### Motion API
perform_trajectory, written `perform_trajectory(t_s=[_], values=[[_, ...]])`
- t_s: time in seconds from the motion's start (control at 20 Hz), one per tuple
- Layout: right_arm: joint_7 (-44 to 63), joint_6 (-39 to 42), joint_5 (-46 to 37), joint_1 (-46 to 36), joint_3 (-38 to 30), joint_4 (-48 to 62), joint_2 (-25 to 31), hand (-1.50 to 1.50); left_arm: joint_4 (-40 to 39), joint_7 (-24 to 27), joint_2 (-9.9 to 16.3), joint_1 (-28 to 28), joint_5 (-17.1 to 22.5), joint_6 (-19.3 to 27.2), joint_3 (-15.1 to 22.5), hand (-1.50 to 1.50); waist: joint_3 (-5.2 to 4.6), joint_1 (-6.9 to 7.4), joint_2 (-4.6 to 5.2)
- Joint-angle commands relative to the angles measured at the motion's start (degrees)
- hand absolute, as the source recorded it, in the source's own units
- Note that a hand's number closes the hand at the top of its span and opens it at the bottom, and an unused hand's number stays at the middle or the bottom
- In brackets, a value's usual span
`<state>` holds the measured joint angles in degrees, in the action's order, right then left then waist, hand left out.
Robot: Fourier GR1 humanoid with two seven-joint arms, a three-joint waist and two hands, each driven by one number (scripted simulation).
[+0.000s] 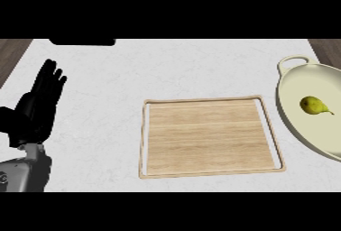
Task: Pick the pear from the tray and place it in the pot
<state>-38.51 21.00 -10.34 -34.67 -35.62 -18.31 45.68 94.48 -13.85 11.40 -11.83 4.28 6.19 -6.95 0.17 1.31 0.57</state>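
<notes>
Inside the pot (293,72) lay the pear (314,105), task done; left of it, empty tray (209,173); left hand (39,106) open, holding nothing.

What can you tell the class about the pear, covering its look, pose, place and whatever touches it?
The pear is small and yellow-green, with a darker shaded side and a thin dark stem pointing to the right. It lies on its side inside the cream, oval pot, resting on the pot's pale floor, clear of the rim. It is not on the wooden tray, which lies to its left. No hand touches it; nothing but the pot is in contact with it.
</notes>
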Motion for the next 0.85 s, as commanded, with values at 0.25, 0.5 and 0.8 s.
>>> perform_trajectory(t_s=[0.25, 0.5, 0.8], values=[[-5.98, 10.14, 1.57, 5.58, -2.11, 6.7, 8.66, -1.5, 1.96, -2.37, -0.56, -1.43, -0.22, 0.78, 0.65, 0.0, 0.23, 0.37, 0.2], [-8.7, 12.31, 1.19, 8.77, -1.43, 6.56, 9.98, -1.5, 0.87, 2.38, -1.01, 2.21, 0.71, -1.14, 0.16, 0.0, 0.26, 0.53, 0.14], [-6.19, 12.44, 1.79, 7.32, -1.44, 6.7, 11.48, -1.5, -0.67, 2.13, -1.29, 0.37, -1.3, 0.51, 0.63, 0.0, 0.29, 0.72, 0.21]])
